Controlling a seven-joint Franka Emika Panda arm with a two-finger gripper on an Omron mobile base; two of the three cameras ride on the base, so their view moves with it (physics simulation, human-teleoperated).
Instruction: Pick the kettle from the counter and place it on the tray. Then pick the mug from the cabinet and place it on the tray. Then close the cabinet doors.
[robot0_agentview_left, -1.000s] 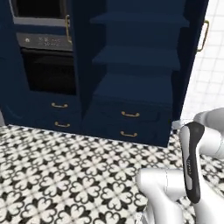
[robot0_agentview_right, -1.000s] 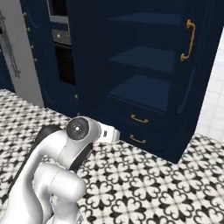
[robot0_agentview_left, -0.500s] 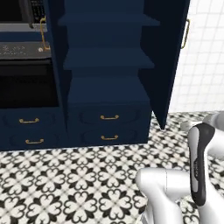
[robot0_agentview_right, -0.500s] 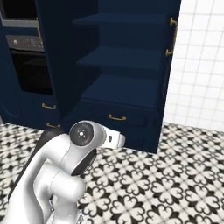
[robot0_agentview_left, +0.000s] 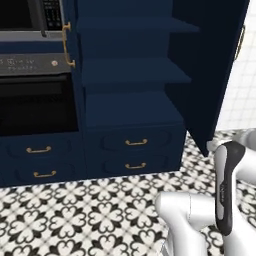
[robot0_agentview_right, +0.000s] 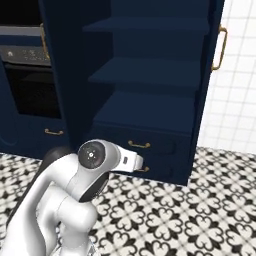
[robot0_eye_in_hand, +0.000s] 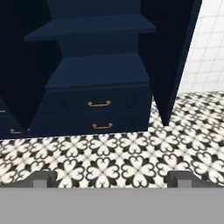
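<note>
Grey finger tips of the hand (robot0_eye_in_hand: 112, 179) rise at the bottom corners of the hand view, spread wide apart with nothing between them, hanging over the black-and-white patterned floor (robot0_eye_in_hand: 131, 162). Ahead of the hand stands the cabinet (robot0_eye_in_hand: 98, 74), its navy shelves bare where they show. Below the lowest shelf sit two drawers (robot0_eye_in_hand: 99, 104) with brass pulls. The right cabinet door (robot0_agentview_left: 210, 75) stands swung out toward the robot, edge-on, its brass bar handle (robot0_agentview_left: 241, 42) showing on its far side in the left base view. The left cabinet door (robot0_agentview_left: 70, 55) is open too, swung out toward the robot beside the black oven (robot0_agentview_left: 35, 100), with its own brass handle (robot0_agentview_left: 65, 45) near the oven's control strip. In the right base view the white arm (robot0_agentview_right: 75, 200) folds low in front of the cabinet, and white wall tiles (robot0_agentview_right: 235, 100) lie to the right of the open door. No mug is visible on the shelves that show.
</note>
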